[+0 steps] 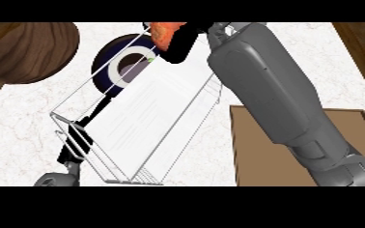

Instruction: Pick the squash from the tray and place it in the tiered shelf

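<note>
**One hand, one squash, a narrow wire target**

One hand (pixel 179 42) carries the load here: the right, black, is curled round the squash (pixel 164 33) near the top of the view, with only an orange-red part of the squash showing past its fingers. So the squash is off the tray (pixel 246 145) and up over the far end of the shelf (pixel 143 121), and does not look to be resting on anything but the hand.

The right forearm (pixel 267 92) runs long and straight from the lower right corner up to that hand, crossing above the tray and the shelf's right rim. It is stretched far out, wrist turned in toward the left.

Risks, as I judge them:

- The squash hangs by the shelf's far edge, not clearly over a tier. Let go there, it could strike the top wire and roll out onto the counter (pixel 28 116), or onto the dark plate (pixel 118 67) showing through the wires.
- With the forearm so close to the shelf's right rim, a lowering move could nudge the light wire frame and shift it.
- Most of the squash is hidden, so I cannot tell how well it is seated in the hand.

Low at the left edge, something grey and black (pixel 63 171) shows beside the shelf, perhaps the left hand; its state cannot be told.
</note>
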You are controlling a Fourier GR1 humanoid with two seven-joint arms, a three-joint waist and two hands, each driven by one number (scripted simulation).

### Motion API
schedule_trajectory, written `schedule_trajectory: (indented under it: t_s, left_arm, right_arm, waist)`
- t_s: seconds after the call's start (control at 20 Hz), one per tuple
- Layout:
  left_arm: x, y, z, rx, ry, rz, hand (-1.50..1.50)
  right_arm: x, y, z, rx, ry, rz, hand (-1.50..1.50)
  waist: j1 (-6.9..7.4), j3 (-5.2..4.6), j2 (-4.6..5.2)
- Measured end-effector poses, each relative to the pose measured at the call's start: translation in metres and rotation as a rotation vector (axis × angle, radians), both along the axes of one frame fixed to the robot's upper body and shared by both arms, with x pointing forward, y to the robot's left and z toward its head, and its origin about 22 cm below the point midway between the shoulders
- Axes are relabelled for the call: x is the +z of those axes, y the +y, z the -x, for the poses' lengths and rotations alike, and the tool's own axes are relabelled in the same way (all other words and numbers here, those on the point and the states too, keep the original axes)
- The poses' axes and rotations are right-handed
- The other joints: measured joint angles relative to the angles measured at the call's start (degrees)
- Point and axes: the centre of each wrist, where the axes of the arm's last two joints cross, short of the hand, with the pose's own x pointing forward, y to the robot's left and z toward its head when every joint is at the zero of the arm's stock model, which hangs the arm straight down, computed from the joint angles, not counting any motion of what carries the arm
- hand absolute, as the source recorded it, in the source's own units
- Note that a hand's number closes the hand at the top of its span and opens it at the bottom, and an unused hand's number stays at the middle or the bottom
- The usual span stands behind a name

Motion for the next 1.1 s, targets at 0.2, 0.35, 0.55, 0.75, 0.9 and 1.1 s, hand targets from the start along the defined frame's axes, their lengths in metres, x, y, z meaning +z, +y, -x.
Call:
schedule_trajectory:
  t_s: [0.2, 0.35, 0.55, 0.75, 0.9, 1.1]
  left_arm:
    - [0.001, -0.006, -0.003, -0.021, -0.005, 0.003, 0.00]
    - [0.001, -0.007, -0.004, -0.036, -0.003, -0.001, 0.00]
    - [0.002, -0.013, -0.006, -0.051, -0.012, 0.000, 0.00]
    - [0.002, -0.012, -0.006, -0.047, -0.009, -0.004, 0.00]
    - [0.001, -0.011, -0.004, -0.033, -0.003, -0.005, 0.00]
    - [0.000, -0.004, 0.000, -0.007, 0.002, -0.003, 0.00]
  right_arm:
    - [-0.010, -0.001, -0.006, 0.040, 0.145, -0.142, -1.50]
    - [-0.011, -0.009, -0.012, 0.057, 0.271, -0.284, -1.50]
    - [-0.010, -0.022, -0.019, 0.074, 0.386, -0.448, -1.50]
    - [-0.011, -0.025, -0.021, 0.085, 0.442, -0.622, -1.50]
    - [-0.013, -0.023, -0.021, 0.062, 0.437, -0.771, -1.50]
    - [-0.015, -0.037, -0.027, -0.033, 0.392, -0.943, -1.50]
  waist:
    - [1.01, -0.02, -0.17]
    - [2.22, -0.19, -0.53]
    - [3.20, -0.39, -0.91]
    - [2.85, -0.53, -1.05]
    - [2.23, -0.66, -1.00]
    - [1.23, -0.73, -0.63]
